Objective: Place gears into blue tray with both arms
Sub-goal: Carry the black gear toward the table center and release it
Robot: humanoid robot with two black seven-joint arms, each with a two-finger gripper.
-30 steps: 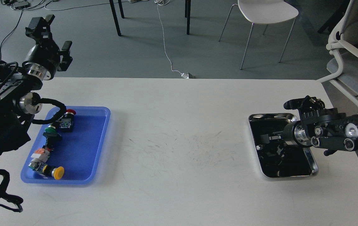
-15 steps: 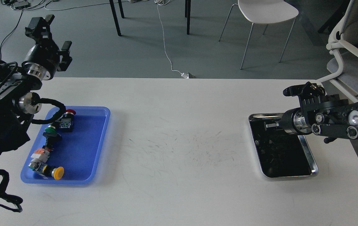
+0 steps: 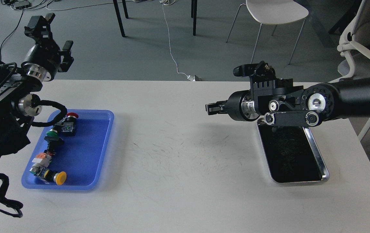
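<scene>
We find the white tabletop [image 3: 185, 181] carrying two trays. The blue tray [image 3: 84, 155] lies near the tabletop's left edge, the long side running front to back. The silver metal tray [image 3: 319, 158] lies near the right edge, its dark inside looking empty; no single gear is distinguishable there or elsewhere.

Our right arm [image 3: 350, 97] reaches in from the right edge, level over the far end of the silver tray. Its right gripper [image 3: 211, 107] points left, past the tray's left rim and above bare tabletop. The fingers appear drawn together, but whether they hold anything we cannot tell.

Our left arm [image 3: 6, 106] stands at the far left corner, its left gripper [image 3: 53, 38] raised beyond the tabletop's far edge, fingers spread apart and holding nothing.

In the blue tray, along its left side, lie push-button switches: a red-capped one [image 3: 70, 121] farthest, a green-capped one [image 3: 52, 133], and a yellow-capped one [image 3: 58, 177] nearest.

No brand, label or writing is legible on any item.
</scene>
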